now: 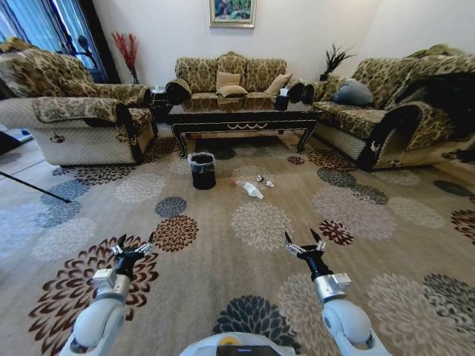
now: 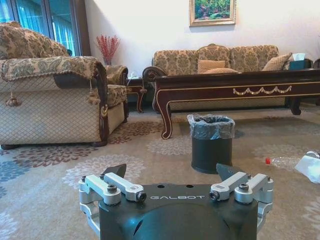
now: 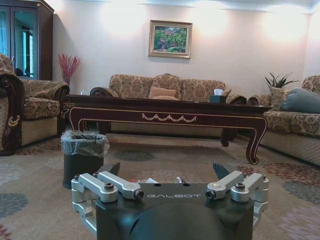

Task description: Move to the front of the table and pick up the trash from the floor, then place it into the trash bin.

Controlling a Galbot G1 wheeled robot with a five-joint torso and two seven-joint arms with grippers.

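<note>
Mid-frame, the trash (image 1: 253,190) lies on the floor (image 1: 223,252) beside the trash bin (image 1: 202,170) — before the table (image 1: 243,116). Both grippers — left (image 1: 133,245), right (image 1: 305,243) — hang low, fingers apart; the robot should drive straight and stop short of the trash.

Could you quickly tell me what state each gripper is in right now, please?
Left gripper: open, holding nothing, raised above the floor.
Right gripper: open, holding nothing, likewise raised above the floor.

A patterned sofa (image 1: 230,74) is seen at upper centre, below a framed painting (image 1: 232,12). Armchairs (image 1: 70,104) are placed at left, another sofa (image 1: 386,104) at right.
</note>
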